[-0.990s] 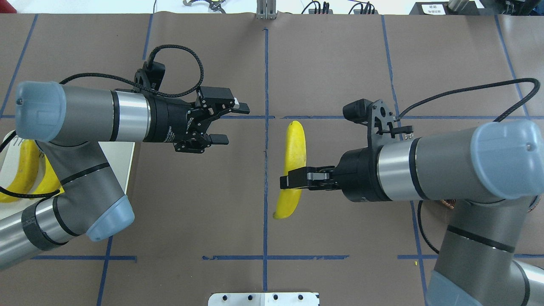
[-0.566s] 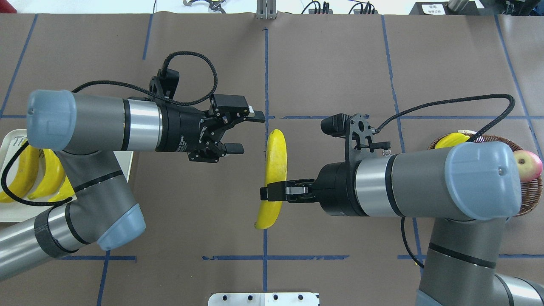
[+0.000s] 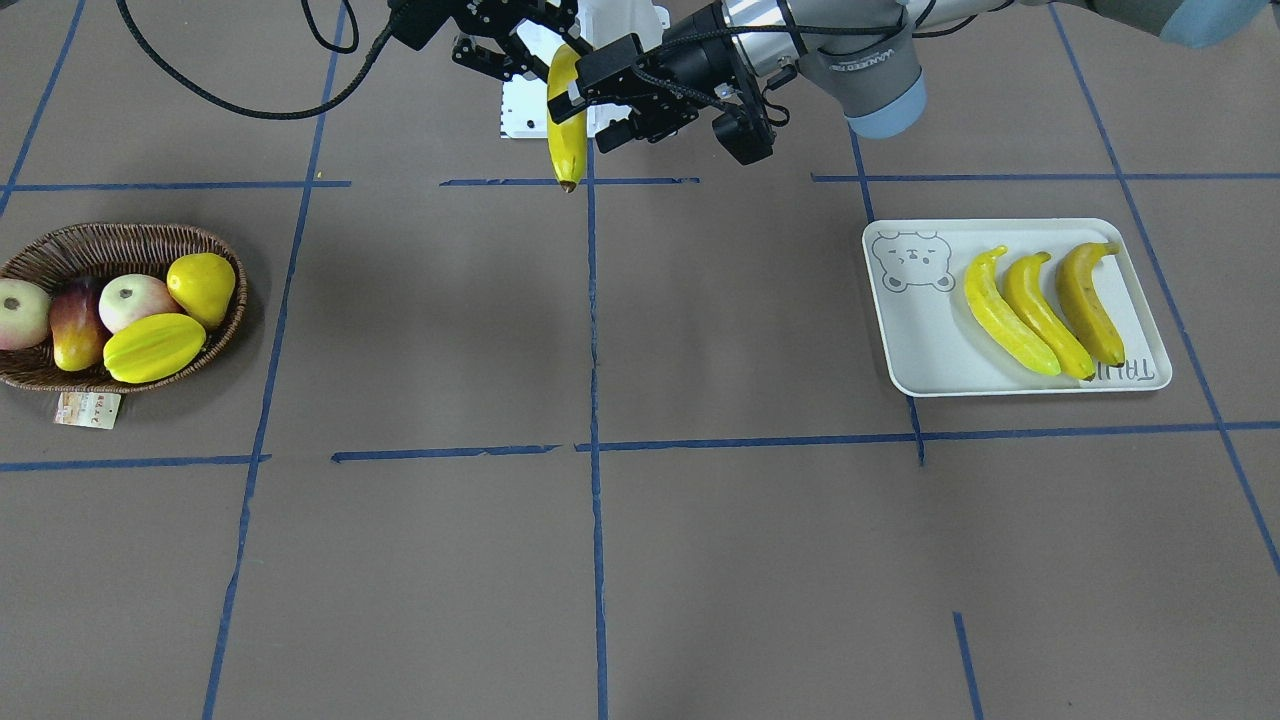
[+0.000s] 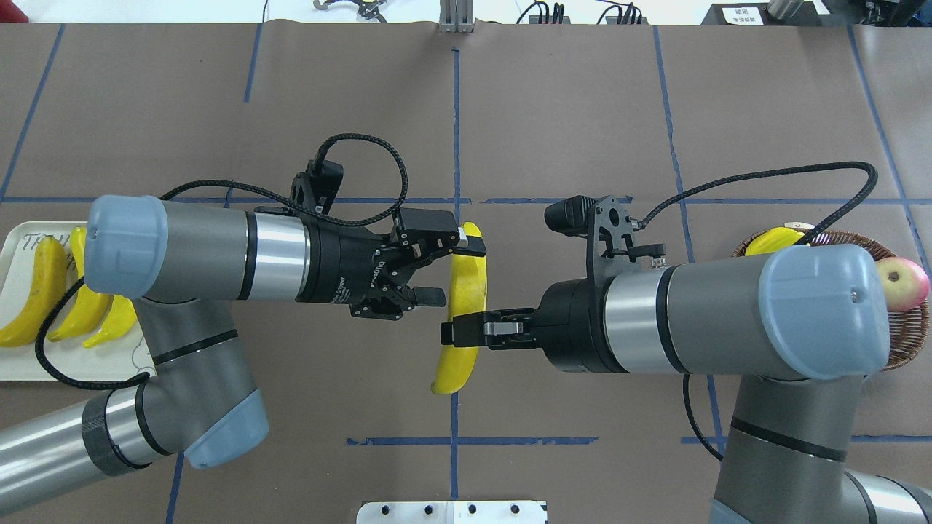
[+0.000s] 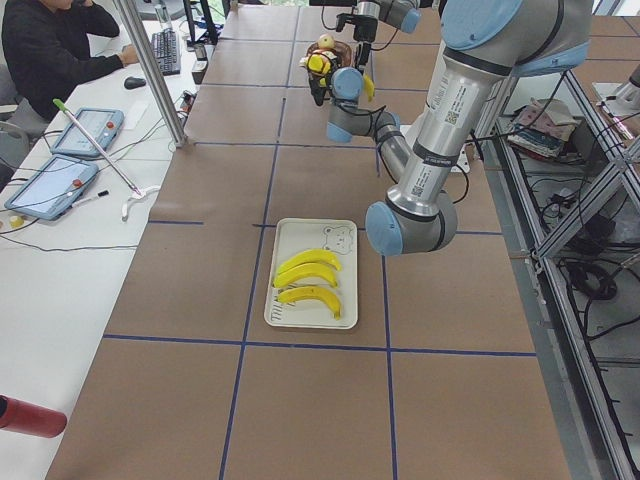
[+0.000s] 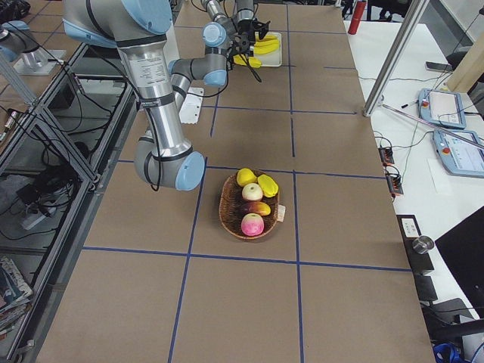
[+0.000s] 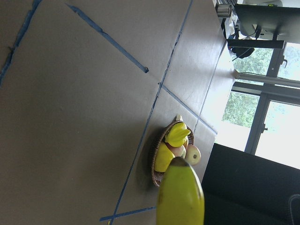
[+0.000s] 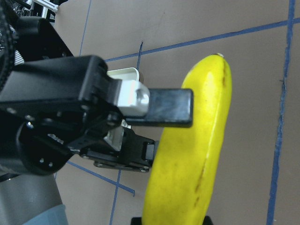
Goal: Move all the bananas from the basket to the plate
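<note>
**Banana held at mid-table, both grippers on station**

Overhead view: the right gripper [image 4: 459, 332] is pinched on the lower half of the held banana [image 4: 468, 287] at frame centre, above the brown table [image 4: 568, 109]. The left gripper [image 4: 455, 271] is spread. One of its fingers crosses the banana's upper end and the other ends at the banana's left edge. We cannot tell whether either finger touches it. The arms hide part of the plate and the basket here.

Right wrist view: we see the same from closer, one left-gripper finger across the banana and the other beside it.

Front-facing view: the plate shows in full, the basket is cut off at the left edge. The plate [image 3: 920, 340], at right, carries three bananas [image 3: 1040, 310] side by side next to its bear outline. The basket [image 3: 110, 240], at left, holds a star fruit [image 3: 155, 347], a pear-shaped fruit [image 3: 202, 285] and three rounder fruits.

Left wrist view: only the held banana's dark tip shows, at the bottom edge, with the basket beyond.
</note>
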Robot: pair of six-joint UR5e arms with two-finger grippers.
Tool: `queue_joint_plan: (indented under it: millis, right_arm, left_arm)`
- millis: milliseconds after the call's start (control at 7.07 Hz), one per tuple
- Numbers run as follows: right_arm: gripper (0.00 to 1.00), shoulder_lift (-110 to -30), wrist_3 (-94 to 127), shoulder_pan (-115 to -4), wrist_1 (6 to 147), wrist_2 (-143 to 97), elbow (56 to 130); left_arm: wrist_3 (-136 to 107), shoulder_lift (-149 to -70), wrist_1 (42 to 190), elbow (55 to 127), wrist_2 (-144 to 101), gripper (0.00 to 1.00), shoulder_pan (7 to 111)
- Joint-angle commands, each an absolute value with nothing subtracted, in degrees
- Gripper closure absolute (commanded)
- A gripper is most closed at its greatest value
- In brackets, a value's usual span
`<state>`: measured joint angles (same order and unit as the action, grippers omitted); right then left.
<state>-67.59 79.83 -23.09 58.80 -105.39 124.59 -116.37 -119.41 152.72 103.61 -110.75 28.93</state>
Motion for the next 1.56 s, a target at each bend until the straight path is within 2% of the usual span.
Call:
queue_joint_plan:
  millis: [0, 141, 283, 424, 566, 1132, 1415]
  right_arm:
    - [0.99, -67.6, 79.8, -23.0, 58.8, -105.6, 124.6]
    - [0.99, -67.6, 79.8, -23.1, 58.9, -105.6, 124.6]
    - [0.98, -67.7, 79.8, -23.2, 58.9, -105.7, 124.6]
    - [0.49, -67.9, 79.9, -23.1, 59.0, -105.9, 124.6]
    - [0.01, -67.7, 80.1, -23.1, 59.2, -105.8, 124.6]
    - [0.00, -69.4, 80.2, -23.8, 59.6, -106.3, 128.0]
    - [0.00, -74.3, 80.3, -24.2, 61.9, -106.0, 132.5]
  left_arm:
    - [-116.5, -119.5, 152.7, 104.1, -109.2, 0.17, 26.9]
    - [-116.5, -119.5, 152.8, 104.3, -109.1, 0.50, 26.4]
    - [-116.1, -119.4, 152.8, 104.3, -109.2, 0.96, 26.3]
    - [-115.9, -119.2, 152.8, 104.4, -109.2, 1.00, 26.3]
    - [-115.9, -119.0, 152.8, 104.4, -109.2, 1.00, 26.4]
    - [-115.2, -118.7, 152.4, 103.6, -109.1, 1.00, 27.3]
    - [-112.3, -116.3, 148.2, 102.4, -108.5, 1.00, 30.7]
